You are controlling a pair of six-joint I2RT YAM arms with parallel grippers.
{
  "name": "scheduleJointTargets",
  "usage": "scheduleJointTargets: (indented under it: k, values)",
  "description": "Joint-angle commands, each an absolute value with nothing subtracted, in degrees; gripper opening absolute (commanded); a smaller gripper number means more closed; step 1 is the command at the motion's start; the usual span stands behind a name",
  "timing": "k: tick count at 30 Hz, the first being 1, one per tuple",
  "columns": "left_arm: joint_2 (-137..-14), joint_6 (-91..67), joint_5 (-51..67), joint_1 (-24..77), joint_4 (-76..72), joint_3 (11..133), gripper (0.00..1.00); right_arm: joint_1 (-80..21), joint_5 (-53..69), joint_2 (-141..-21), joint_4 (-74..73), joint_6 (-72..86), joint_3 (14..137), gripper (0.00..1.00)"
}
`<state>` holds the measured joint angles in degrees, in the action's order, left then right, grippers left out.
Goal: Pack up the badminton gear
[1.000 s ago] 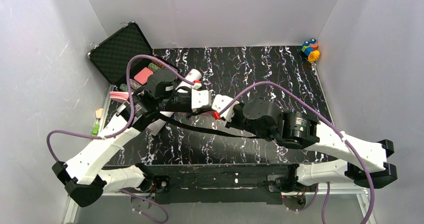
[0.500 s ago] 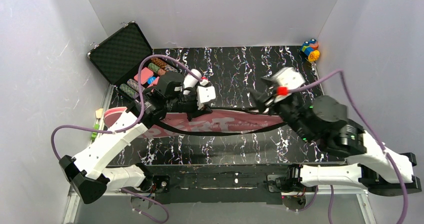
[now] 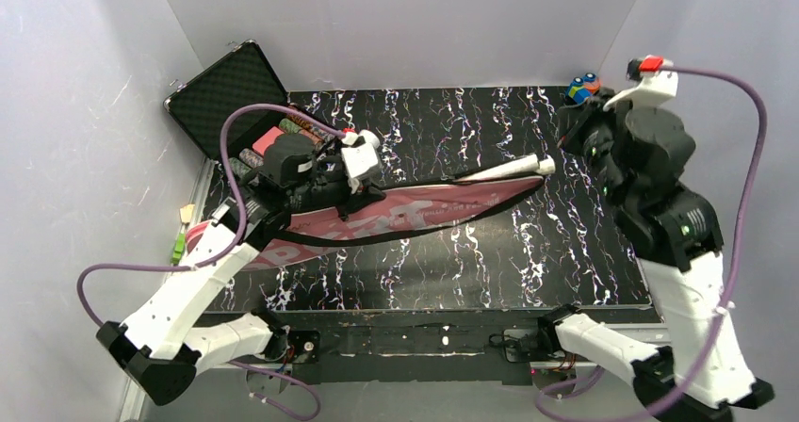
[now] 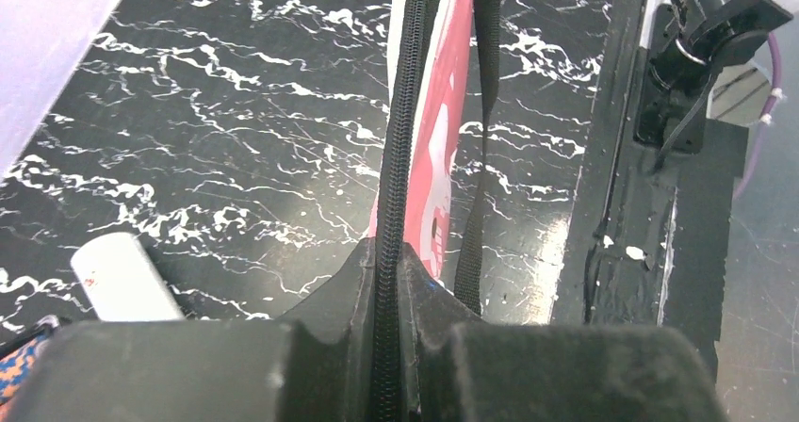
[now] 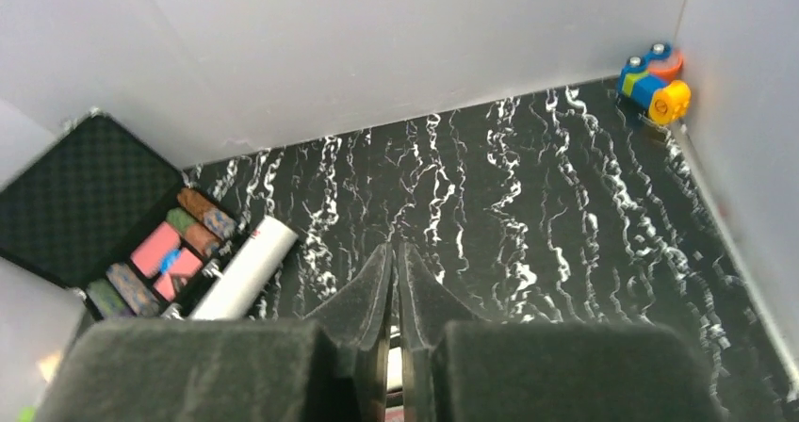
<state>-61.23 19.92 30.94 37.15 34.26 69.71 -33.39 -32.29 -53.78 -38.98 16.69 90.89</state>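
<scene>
— Black marbled table (image 3: 528, 252); where's the cover (image 3: 424, 213)?
— Held up mid-frame, left gripper (image 4: 386, 271) clamped on its zip edge. Right gripper (image 5: 395, 271) hangs upper right, jaws pressed together.

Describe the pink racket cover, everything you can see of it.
The pink cover is long and racket-shaped, seemingly fabric, with white lettering, a black zipper along its edge and a black strap running loose beside it. It stretches left to right above the marbled table, its edge held where the left gripper is shut on the zipper. A white handle sticks out past its narrow right end.
</scene>
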Motion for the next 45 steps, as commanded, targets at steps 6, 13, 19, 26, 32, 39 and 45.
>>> scheduleJointTargets:
  k: [6, 13, 19, 26, 32, 39, 45]
  values:
    - [-53.81, 19.04, 31.01, 35.59, 27.19, 67.74, 0.00, 4.13, 18.31, -57.54, -39.60, 43.97, 88.60, 0.01]
    - [-51.78, 21.79, 30.17, 35.60, 26.39, 66.20, 0.00, 11.30, 24.60, -56.16, -37.64, 46.93, 81.39, 0.01]
    - [-50.78, 21.65, 29.39, 35.59, 24.70, 64.98, 0.00, 11.89, 23.81, -54.00, -39.35, 46.91, 78.82, 0.01]
    - [-50.29, 21.53, 30.13, 35.55, 24.25, 65.04, 0.00, 12.14, 20.68, -51.72, -40.30, 46.10, 74.79, 0.01]
    - [-49.86, 21.31, 30.23, 35.59, 24.00, 65.08, 0.00, 12.22, 22.28, -52.03, -39.51, 46.38, 74.20, 0.01]
    - [-50.11, 21.19, 30.77, 35.54, 23.73, 65.57, 0.00, 12.14, 24.57, -51.75, -38.76, 47.10, 72.56, 0.01]
    - [-50.27, 21.09, 31.67, 35.55, 23.47, 65.70, 0.00, 11.07, 26.26, -50.22, -36.92, 48.77, 69.49, 0.01]
